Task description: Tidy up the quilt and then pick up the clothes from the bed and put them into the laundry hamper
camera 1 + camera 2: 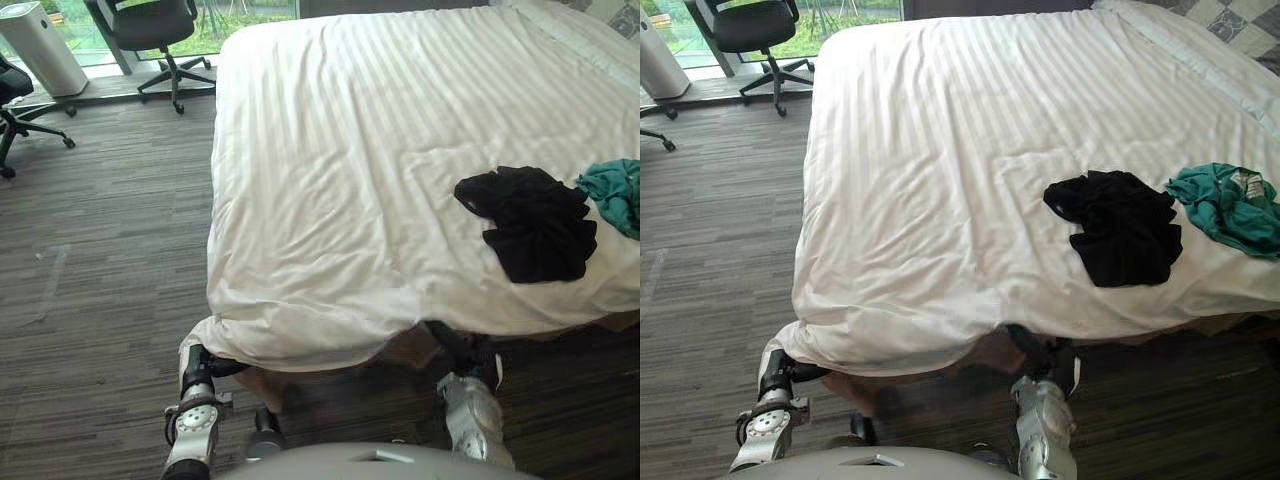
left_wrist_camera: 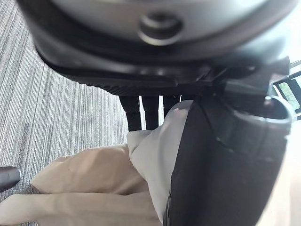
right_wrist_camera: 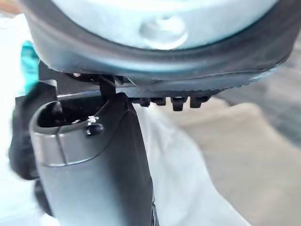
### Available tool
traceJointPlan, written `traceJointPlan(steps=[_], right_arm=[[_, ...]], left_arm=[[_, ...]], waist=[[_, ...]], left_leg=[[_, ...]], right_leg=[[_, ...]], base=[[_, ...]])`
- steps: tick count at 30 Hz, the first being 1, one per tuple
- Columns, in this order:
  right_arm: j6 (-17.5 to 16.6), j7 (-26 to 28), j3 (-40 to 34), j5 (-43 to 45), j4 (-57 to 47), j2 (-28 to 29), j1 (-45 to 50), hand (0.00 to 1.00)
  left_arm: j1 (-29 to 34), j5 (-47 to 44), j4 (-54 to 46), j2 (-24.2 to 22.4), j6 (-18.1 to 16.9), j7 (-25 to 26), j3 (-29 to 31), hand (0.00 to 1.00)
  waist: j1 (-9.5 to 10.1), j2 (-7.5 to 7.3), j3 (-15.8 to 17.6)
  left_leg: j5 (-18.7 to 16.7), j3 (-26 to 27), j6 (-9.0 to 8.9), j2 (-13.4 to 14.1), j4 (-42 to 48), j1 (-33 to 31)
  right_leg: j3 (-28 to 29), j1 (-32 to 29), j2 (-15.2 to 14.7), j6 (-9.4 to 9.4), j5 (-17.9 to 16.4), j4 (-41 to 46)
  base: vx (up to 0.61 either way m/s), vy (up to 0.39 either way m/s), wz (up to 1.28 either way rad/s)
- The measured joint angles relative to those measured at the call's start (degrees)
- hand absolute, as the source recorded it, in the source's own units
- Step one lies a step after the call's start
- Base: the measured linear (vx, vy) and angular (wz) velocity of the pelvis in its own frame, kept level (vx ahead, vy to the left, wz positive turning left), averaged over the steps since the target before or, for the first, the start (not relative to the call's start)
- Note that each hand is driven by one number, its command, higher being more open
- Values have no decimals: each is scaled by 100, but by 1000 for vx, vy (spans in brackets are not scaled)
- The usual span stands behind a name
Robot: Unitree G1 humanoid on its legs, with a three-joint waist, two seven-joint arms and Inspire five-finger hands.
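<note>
Left hand [image 1: 200,364] is at the near left corner of the bed [image 2: 89,188], right at the hem of the quilt [image 1: 380,170]. Left wrist view: a fold of white quilt sits between the thumb and the fingers [image 2: 141,113], but the hand is open, not pinching the cloth. Fingertips are hidden behind the fold. Tan side of the bed shows below the hem there.

Right hand [image 1: 472,352] is tucked under the quilt hem along the near edge, right of the middle. Right wrist view has white cloth running past the hand, but can't tell whether it grips it or just lies against it.

Quilt: white, faint stripes, covers the whole top of the bed. Mostly flat, with creases around the middle and a bunched, drooping hem at the near left corner, hanging over the near edge.

Clothes are on top of the quilt, near right part of the bed:
- black garment [image 1: 530,225], crumpled, a bit back from the near edge
- teal garment [image 1: 1225,205], crumpled, just beside the black one toward the right edge. Can't tell if they touch.

Off the bed: grey striped carpet floor [image 1: 100,250] left of it, black office chair [image 1: 155,30] past the far left corner by the window, white tower unit [image 1: 42,45] beside the chair.
</note>
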Motion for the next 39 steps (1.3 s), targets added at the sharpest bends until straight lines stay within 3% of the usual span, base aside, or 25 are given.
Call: traceJointPlan(steps=[5, 9, 11, 16, 19, 20, 22, 23, 24, 26, 29, 31, 34, 39], right_arm=[[230, -470, -388, -791, -1047, 14, -178, 100], [288, -481, -1536, -905, -1694, -52, -201, 100], [252, -447, -2045, -894, -1707, -363, -178, 100], [50, -402, -2838, -841, -1451, -813, -151, 100], [-150, -100, -3146, -808, -113, -1305, -354, 100], [-121, -121, -3322, -591, 741, -1574, -679, 100], [-1, -428, -3388, -341, 1070, -1657, -992, 100], [85, -522, -3184, -310, 544, -1538, -890, 0], [104, -530, -2824, -352, -257, -1341, -629, 0], [61, -373, -2270, -659, -929, -1038, -401, 0], [126, -325, -1963, -852, -1001, -617, -667, 0], [129, -235, -1976, -834, -1001, -791, -1011, 0], [-216, 7, -1583, -829, -916, -1533, -1530, 0], [-613, 351, -381, -836, -1158, -1945, -2389, 0]], left_arm=[[109, 710, 11, -9, 6, -16, 14, 100], [175, 867, 8, 7, -2, -174, 160, 100], [200, 867, 0, 11, -3, -322, 402, 100], [248, 859, -10, 46, 1, -525, 707, 100], [251, 811, -9, 66, -1, -569, 740, 100], [252, 778, -8, 65, -4, -560, 732, 100], [251, 737, 18, 32, -4, -555, 717, 100], [257, 721, 38, -50, -2, -544, 718, 100], [263, 692, 39, -136, 0, -521, 713, 100], [276, 546, 49, -184, 10, -500, 677, 100], [226, 318, 32, -127, 10, -439, 381, 100], [181, 89, -2, -110, 9, -436, 272, 100], [164, -266, 16, 35, 10, -439, 178, 100], [264, -269, 996, 134, 645, -282, 100, 100]], waist=[[-22, -36, -247], [-79, -23, -270], [-185, -26, -269], [-339, -19, -267], [-365, -46, -265], [-363, -44, -266], [-363, 36, -257], [-372, 134, -252], [-375, 225, -249], [-390, 243, -244], [-369, 97, -198], [-360, 47, -166], [-352, -31, -103], [-308, -140, -29]], left_leg=[[8, 0, 10, 7, 0, -152], [27, -84, 27, -3, 1, -197], [27, -101, 26, -34, 3, -195], [14, -101, 17, -29, 2, -193], [11, -114, 17, -38, 1, -201], [8, -139, 22, -54, 0, -210], [6, -170, 25, -80, 0, -216], [10, -157, 34, -76, -2, -216], [12, -120, 37, -61, -2, -204], [13, -122, 36, -78, 1, -207], [42, -248, 47, -88, 1, -231], [50, -343, 61, -109, 1, -292], [55, -437, 79, -210, 2, -313], [103, -686, 107, -188, 5, -374]], right_leg=[[125, -214, 10, 11, 14, 5], [125, -230, 27, 16, 34, 30], [125, -235, 37, 16, 35, 60], [161, -277, 28, 17, 34, 114], [160, -279, 20, 19, 33, 116], [151, -276, 8, 22, 29, 115], [141, -272, -15, 35, 8, 115], [112, -286, -37, 69, -19, 108], [110, -330, -67, 79, -24, 100], [119, -337, -45, 80, -24, 110], [36, -260, -15, 79, -18, 109], [-32, -241, -56, 102, 2, 108], [-81, -220, -109, 120, 14, 116], [-196, -191, -70, 113, 23, 116]], base=[[-6, 3, -7], [9, -5, 7], [0, 0, 0], [-7, 3, -3], [-34, 5, 0], [-36, 16, 5], [-38, 15, 4], [-31, -1, -3], [-29, 6, -6], [-2, 5, -4], [50, -14, 20], [32, 15, 27], [20, 33, 12], [-4, -21, 15]])
